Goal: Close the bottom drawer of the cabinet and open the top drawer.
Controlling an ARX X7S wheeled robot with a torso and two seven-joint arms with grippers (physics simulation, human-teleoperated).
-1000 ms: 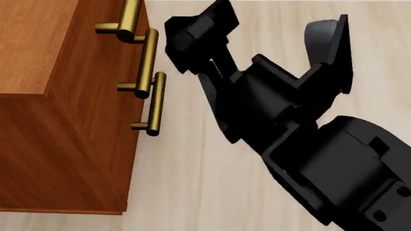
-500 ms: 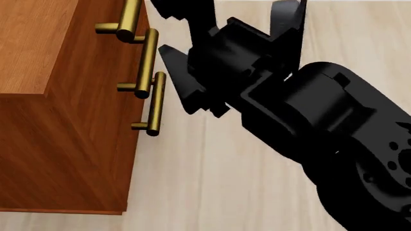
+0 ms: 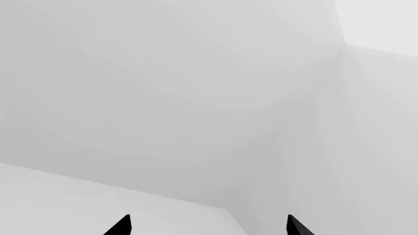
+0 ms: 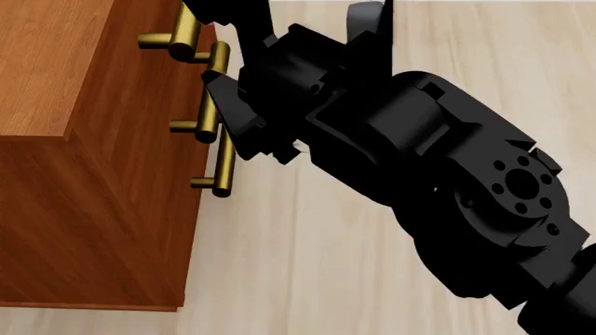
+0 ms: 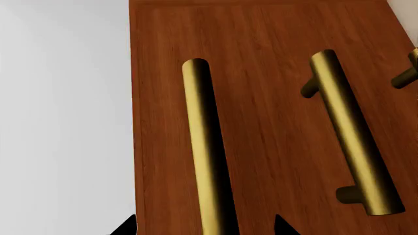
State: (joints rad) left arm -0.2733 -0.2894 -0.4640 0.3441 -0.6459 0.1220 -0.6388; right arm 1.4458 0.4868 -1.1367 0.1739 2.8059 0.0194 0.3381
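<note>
The reddish-brown cabinet [image 4: 56,63] stands at the left of the head view, with three brass handles down its front. In the right wrist view the top drawer's handle [image 5: 202,147] runs between the tips of my open right gripper [image 5: 202,226], close in and ungripped. The middle handle [image 5: 353,137] and the bottom drawer's handle [image 5: 405,76] lie beyond it. The drawer fronts look flush. In the head view my right gripper [image 4: 244,105] is against the handles and hides part of them; the bottom handle [image 4: 223,167] shows. My left gripper [image 3: 207,226] is open and empty, facing white walls.
Pale wooden floor [image 4: 308,265] lies in front of the cabinet. My right arm [image 4: 447,181] fills the middle and right of the head view. White wall [image 5: 65,122] shows past the cabinet's edge in the right wrist view.
My right arm has swung left and up in the head view. The gripper has gone from beside the lower handles to right against the cabinet's front.
</note>
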